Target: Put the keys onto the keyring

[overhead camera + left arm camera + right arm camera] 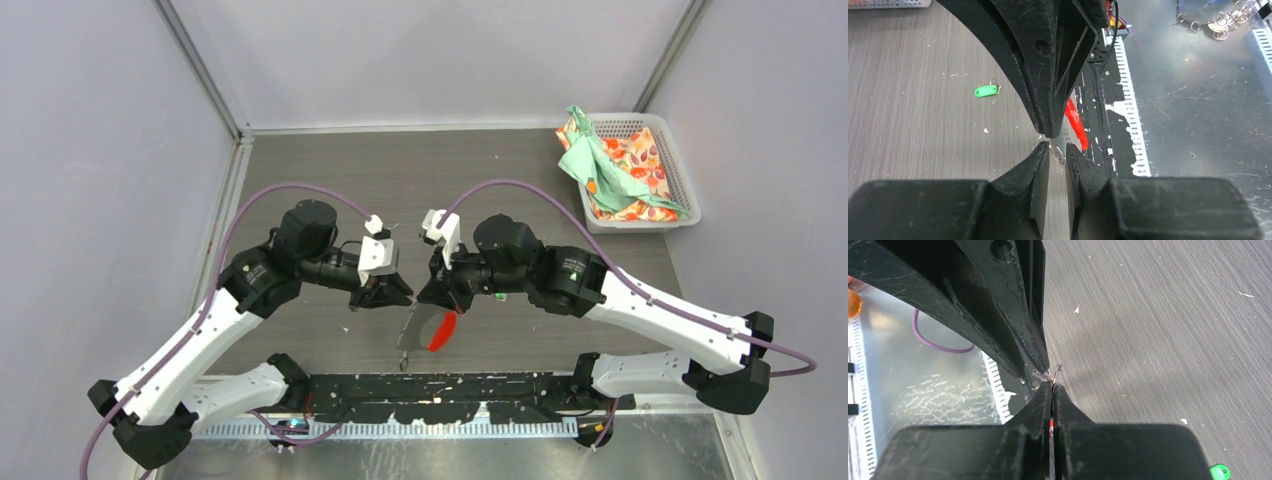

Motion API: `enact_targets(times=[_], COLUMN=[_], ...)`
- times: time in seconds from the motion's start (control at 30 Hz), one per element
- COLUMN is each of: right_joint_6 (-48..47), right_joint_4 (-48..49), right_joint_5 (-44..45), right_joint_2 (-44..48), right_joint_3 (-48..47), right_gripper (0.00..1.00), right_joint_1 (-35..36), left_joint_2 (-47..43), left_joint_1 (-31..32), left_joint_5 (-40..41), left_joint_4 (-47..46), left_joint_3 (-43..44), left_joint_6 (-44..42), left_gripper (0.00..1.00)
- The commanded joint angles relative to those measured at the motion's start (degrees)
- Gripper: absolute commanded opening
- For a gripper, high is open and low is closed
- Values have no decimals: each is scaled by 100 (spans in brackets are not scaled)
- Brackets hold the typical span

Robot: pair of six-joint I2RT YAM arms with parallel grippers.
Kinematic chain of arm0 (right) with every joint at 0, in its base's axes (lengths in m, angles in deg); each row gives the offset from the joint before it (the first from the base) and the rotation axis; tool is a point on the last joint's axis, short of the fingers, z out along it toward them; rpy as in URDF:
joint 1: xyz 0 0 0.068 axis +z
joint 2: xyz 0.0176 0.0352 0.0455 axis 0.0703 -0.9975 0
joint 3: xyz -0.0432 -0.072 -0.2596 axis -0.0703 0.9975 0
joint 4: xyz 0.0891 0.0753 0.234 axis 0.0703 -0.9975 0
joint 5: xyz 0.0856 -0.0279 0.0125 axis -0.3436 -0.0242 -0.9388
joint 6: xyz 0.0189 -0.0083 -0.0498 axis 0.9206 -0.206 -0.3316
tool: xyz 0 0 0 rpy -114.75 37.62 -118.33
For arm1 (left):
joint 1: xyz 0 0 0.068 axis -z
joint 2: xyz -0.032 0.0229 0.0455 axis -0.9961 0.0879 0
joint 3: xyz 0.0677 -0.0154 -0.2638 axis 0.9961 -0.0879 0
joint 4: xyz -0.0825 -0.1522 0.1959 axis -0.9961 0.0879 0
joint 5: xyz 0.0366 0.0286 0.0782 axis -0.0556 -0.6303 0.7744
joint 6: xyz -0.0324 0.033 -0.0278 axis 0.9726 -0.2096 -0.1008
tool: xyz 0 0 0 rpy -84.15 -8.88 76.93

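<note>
In the top view my two grippers meet tip to tip above the table's near middle. The right gripper is shut on the keyring, and red shows between its jaws. The keyring's red tab hangs below it. My left gripper has its jaws closed to a narrow gap, with the keyring's thin wire loop just beyond its fingertips. A green-tagged key lies on the table apart from both grippers, its tag also at the right wrist view's bottom edge. The black-tagged key is not visible.
A white basket holding a patterned cloth stands at the back right. A black strip and a metal plate run along the near edge. Several spare metal rings lie on that plate.
</note>
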Motion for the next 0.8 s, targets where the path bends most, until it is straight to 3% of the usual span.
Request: enact_targets(times=[0.0,0.17,0.3,0.37,0.53,0.77], right_joint_6=[-77,-54,-40,-34,-49,-66], right_joint_4=[121,119,102,96,169,208], right_joint_5=[-149,-237,-295,-314,-311,-315], right_joint_2=[48,37,41,41,0,-69], right_joint_3=[-302,-349,-335,-333,-357,-412], right_gripper=[1,1,1,1,1,1], right_joint_1=[30,29,25,32,31,29], left_joint_2=[-82,-39,-47,-34,15,81], left_joint_1=[17,17,17,17,17,17], left_joint_5=[-183,102,583,477,103,-198], left_joint_4=[123,31,-74,-45,-70,68], left_joint_3=[132,-28,-44,-17,-31,-47], left_joint_6=[-106,-222,-248,-215,-3,-10], left_gripper=[21,40,44,42,27,23])
